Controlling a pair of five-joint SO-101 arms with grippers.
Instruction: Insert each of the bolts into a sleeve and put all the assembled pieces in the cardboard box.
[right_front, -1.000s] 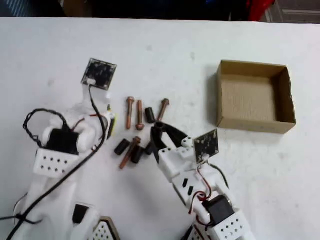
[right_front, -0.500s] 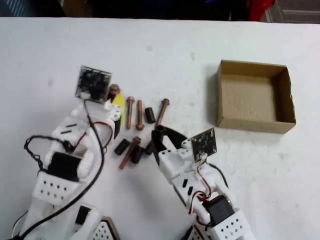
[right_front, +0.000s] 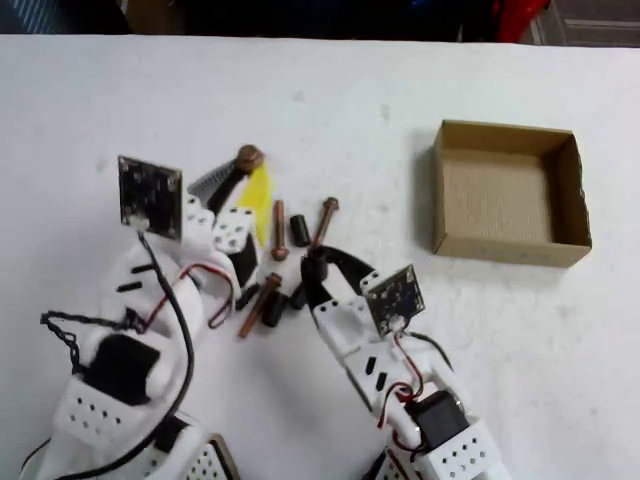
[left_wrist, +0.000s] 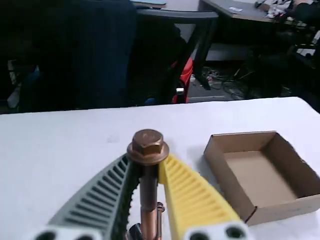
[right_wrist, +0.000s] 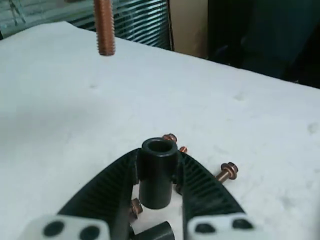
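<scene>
Copper bolt (left_wrist: 147, 146) clamped betw. grey/yellow fingers (left_wrist: 95, 205) of L gripper (left_wrist: 146, 169), head just above tips (shank down). R gripper (right_wrist: 158, 156) pinches black sleeve (right_wrist: 158, 185) upright betw. fingertips, bore up.

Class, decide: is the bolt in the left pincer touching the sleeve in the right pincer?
Apart. The right wrist view shows the bolt hanging clear of the sleeve, its threaded end away from the open top, with white table between them.
</scene>
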